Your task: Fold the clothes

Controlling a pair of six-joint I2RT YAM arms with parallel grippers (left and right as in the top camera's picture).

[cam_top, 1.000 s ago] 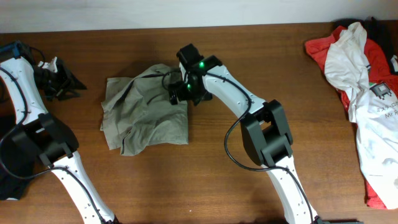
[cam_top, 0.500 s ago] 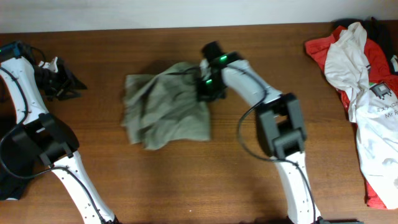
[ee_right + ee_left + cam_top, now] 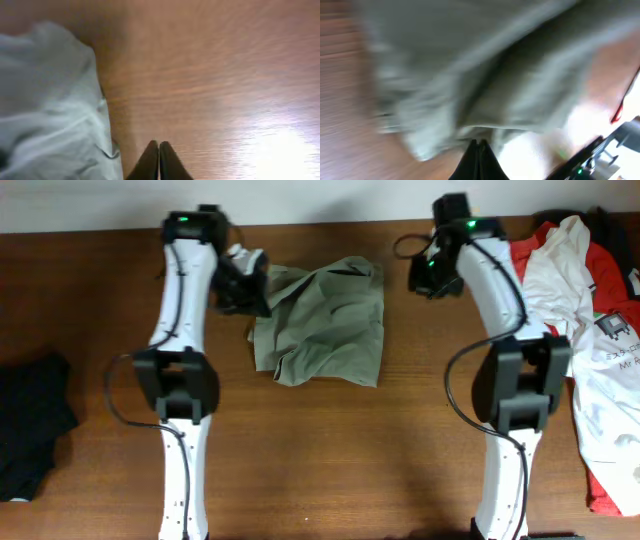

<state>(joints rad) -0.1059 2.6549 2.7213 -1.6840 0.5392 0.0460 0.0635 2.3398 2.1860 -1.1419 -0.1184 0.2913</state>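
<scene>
Currently, scene: 2 arms over a wooden table (image 3: 330, 450).
Clothes: the khaki garment (image 3: 325, 325) lies crumpled at the table's upper middle, not yet folded.
Left gripper (image 3: 243, 280): at the garment's left edge; fingers pressed together in its wrist view, cloth just beyond the tips, grip on it unclear, likely placed to take that edge.
Right gripper (image 3: 428, 272): fingers together on nothing, over bare wood just right of the garment, apparently free.
Aside: white T-shirt (image 3: 580, 300) and red garment (image 3: 515, 265) far right, black garment (image 3: 30, 420) far left.
</scene>
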